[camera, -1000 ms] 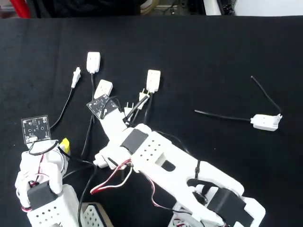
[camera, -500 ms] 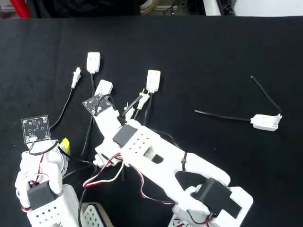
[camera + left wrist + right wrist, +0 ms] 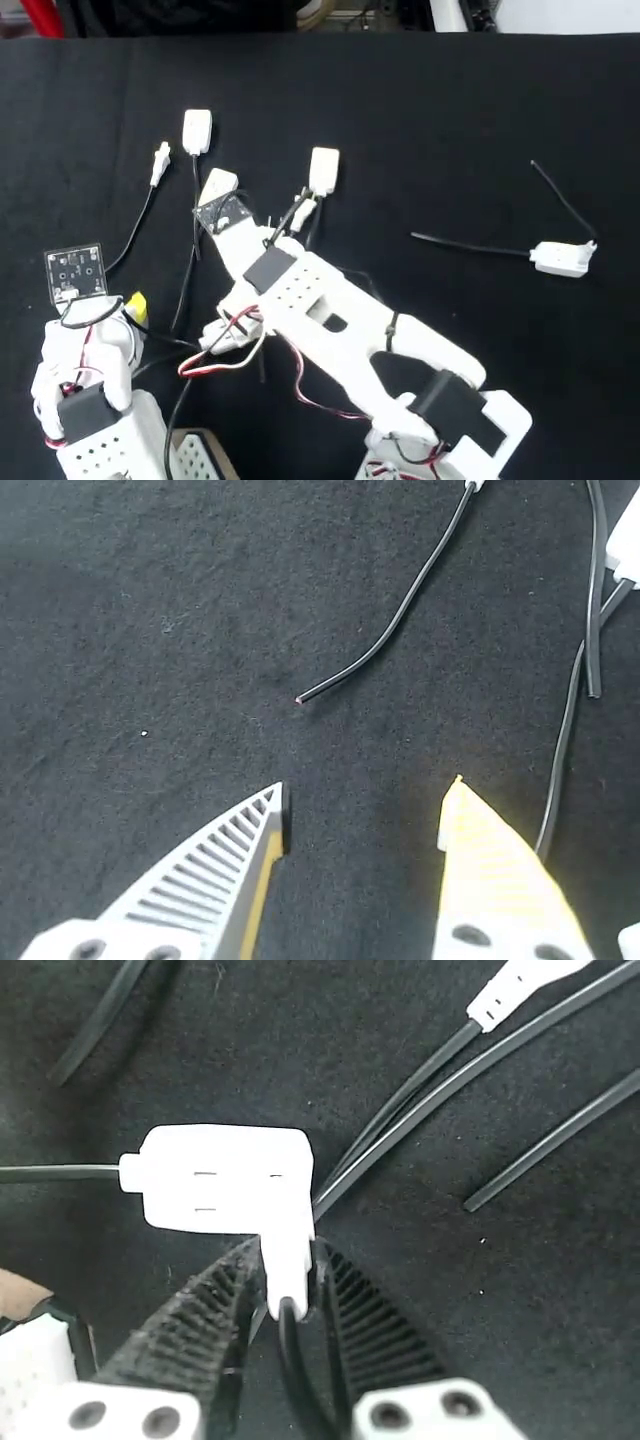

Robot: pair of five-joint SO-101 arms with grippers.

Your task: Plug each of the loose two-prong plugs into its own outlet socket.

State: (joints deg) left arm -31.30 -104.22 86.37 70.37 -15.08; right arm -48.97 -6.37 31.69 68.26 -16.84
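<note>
My right gripper (image 3: 285,1252) is shut on a white two-prong plug (image 3: 287,1265), whose front touches the corner of a white outlet socket (image 3: 215,1192) with its slots facing up. From above, that gripper (image 3: 226,208) sits right against the same socket (image 3: 217,183). Another socket (image 3: 197,130) lies farther back, with a loose plug (image 3: 160,160) beside it. A third socket (image 3: 324,168) has a plug (image 3: 303,208) lying just short of it. My left gripper (image 3: 365,800) hangs open over bare cloth at the near left.
A joined plug and socket (image 3: 560,258) with black leads lies at the far right. Black cables (image 3: 185,280) run between the two arms across the black cloth (image 3: 450,120). A loose cable end (image 3: 300,699) lies in front of the left gripper.
The right arm has turned its wrist, bringing the held plug against the socket. The left arm has stayed still.
</note>
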